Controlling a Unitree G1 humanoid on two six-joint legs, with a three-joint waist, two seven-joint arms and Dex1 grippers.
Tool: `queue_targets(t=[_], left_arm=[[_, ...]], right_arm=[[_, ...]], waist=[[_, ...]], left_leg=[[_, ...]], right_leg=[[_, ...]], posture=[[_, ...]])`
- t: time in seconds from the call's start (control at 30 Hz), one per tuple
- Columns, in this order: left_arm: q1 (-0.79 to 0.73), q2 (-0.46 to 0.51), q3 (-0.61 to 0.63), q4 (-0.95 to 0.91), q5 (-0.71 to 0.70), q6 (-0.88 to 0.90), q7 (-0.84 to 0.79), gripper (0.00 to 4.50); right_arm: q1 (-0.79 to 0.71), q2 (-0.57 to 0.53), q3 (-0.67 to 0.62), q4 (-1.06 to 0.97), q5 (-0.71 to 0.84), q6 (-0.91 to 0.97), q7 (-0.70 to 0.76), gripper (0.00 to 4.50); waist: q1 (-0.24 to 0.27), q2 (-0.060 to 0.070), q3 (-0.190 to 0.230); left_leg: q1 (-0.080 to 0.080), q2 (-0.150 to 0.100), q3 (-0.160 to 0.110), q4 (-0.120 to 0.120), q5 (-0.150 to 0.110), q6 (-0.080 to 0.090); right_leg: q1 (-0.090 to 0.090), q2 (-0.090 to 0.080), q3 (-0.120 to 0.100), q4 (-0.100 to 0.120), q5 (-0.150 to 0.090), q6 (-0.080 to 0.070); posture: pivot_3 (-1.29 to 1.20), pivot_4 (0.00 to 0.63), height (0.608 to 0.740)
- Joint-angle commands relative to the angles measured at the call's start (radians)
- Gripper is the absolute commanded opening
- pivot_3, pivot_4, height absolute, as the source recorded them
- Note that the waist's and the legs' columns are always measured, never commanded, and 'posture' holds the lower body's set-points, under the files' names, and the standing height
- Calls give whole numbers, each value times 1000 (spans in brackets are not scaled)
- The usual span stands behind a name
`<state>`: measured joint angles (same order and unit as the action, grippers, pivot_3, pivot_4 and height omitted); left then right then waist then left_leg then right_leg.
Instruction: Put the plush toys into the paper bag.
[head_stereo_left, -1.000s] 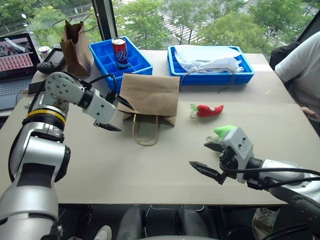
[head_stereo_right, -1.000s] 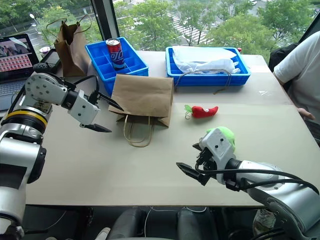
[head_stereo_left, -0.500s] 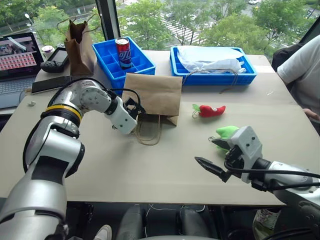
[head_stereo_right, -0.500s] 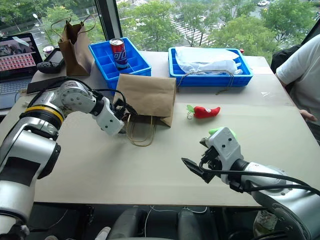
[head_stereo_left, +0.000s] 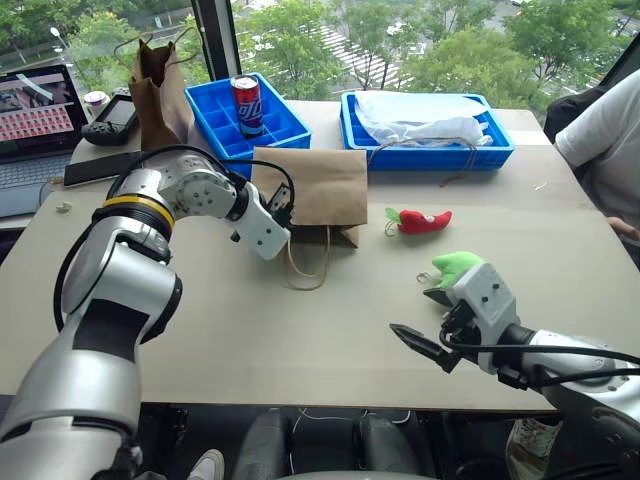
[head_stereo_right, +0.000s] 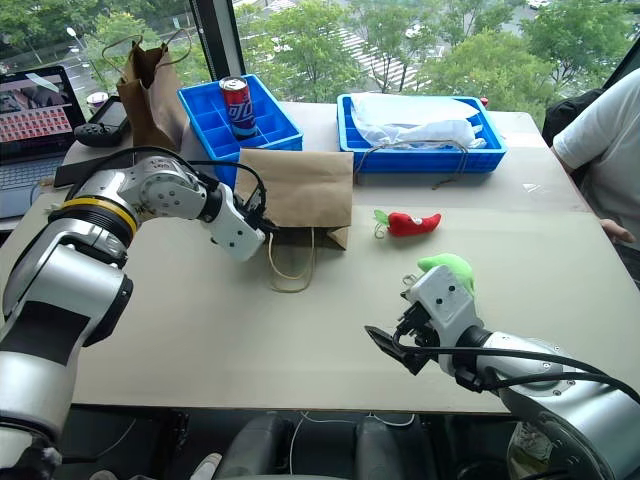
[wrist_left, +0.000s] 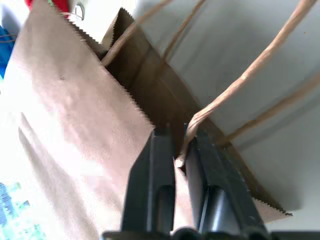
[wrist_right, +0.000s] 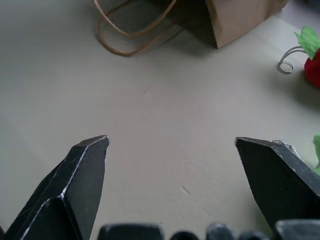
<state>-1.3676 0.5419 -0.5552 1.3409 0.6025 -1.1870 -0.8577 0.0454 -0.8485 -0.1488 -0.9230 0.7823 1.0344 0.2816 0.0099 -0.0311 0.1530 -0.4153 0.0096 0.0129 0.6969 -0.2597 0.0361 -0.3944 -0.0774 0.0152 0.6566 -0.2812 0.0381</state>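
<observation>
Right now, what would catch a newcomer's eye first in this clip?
The left gripper, shut on the top edge of the paper bag lying flat mid-table. To the bag's right lie a red chili toy and a green plush toy, the latter just beyond the open right gripper.

Paper bag (head_stereo_left: 310, 187) flat on table (head_stereo_left: 250, 330), centre-left, mouth twd robot, handles (head_stereo_left: 306, 268) trailing in front. Left gripper (wrist_left: 181, 150) at bag's mouth edge, clamped on rim by handle. Chili toy (head_stereo_left: 420, 221) just right of bag. Round toy (head_stereo_left: 456, 265) nearer robot, right of chili, just beyond right gripper. Right gripper (head_stereo_left: 425, 322) near front edge, fingers spread. Behind bag: compartment tray (head_stereo_left: 240, 125) w/ can (head_stereo_left: 245, 104) in it; second tray (head_stereo_left: 425, 130) to its right. Smaller bag (head_stereo_left: 158, 90) upright far left, laptop (head_stereo_left: 35, 120) beyond. Person (head_stereo_left: 605, 140) at right edge.
</observation>
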Motion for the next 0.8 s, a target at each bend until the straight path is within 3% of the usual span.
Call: queue_targets(t=[0.03,0.1,0.2,0.3,0.4,0.57,0.67,0.8], left_arm=[[32,-31,144,-38,-287,51,-377,27],[79,-48,193,-128,-448,149,-584,27],[166,-46,218,-323,-606,322,-739,27],[312,-20,225,-681,-737,628,-757,27],[443,35,229,-999,-779,902,-728,27],[529,67,254,-1243,-803,1185,-629,27],[546,60,268,-1314,-815,1301,-577,0],[537,36,285,-1363,-836,1440,-500,0]], right_arm=[[29,-7,46,-11,-56,-34,20,4500],[52,3,67,-3,-78,-50,30,4500],[83,24,93,-1,-101,-70,39,4500],[144,39,131,-6,-138,-95,49,4500],[192,108,133,13,-149,-138,38,4500],[178,220,158,39,-153,-174,27,4500],[130,309,165,70,-128,-183,10,3814],[106,376,175,99,-132,-188,2,2446]], waist=[[0,0,0],[-1,0,0],[-6,0,0],[-11,0,0],[-17,0,0],[-22,0,0],[-22,1,0],[-19,1,0]], left_leg=[[0,0,0,0,0,0],[0,0,0,1,0,0],[0,1,0,2,0,0],[0,1,-1,2,0,0],[0,2,-2,2,0,0],[4,3,-3,4,1,0],[9,3,-3,4,2,0],[10,3,-3,4,6,1]], right_leg=[[0,0,0,0,0,0],[0,0,0,0,0,0],[0,0,0,0,0,0],[0,0,1,1,0,0],[1,1,2,4,0,0],[4,1,2,6,0,0],[8,2,3,5,0,-1],[8,3,4,7,1,-2]], posture=[[0,150,740],[0,150,740],[0,150,740],[0,150,740],[0,150,740],[0,150,740],[0,150,740],[0,150,740]])
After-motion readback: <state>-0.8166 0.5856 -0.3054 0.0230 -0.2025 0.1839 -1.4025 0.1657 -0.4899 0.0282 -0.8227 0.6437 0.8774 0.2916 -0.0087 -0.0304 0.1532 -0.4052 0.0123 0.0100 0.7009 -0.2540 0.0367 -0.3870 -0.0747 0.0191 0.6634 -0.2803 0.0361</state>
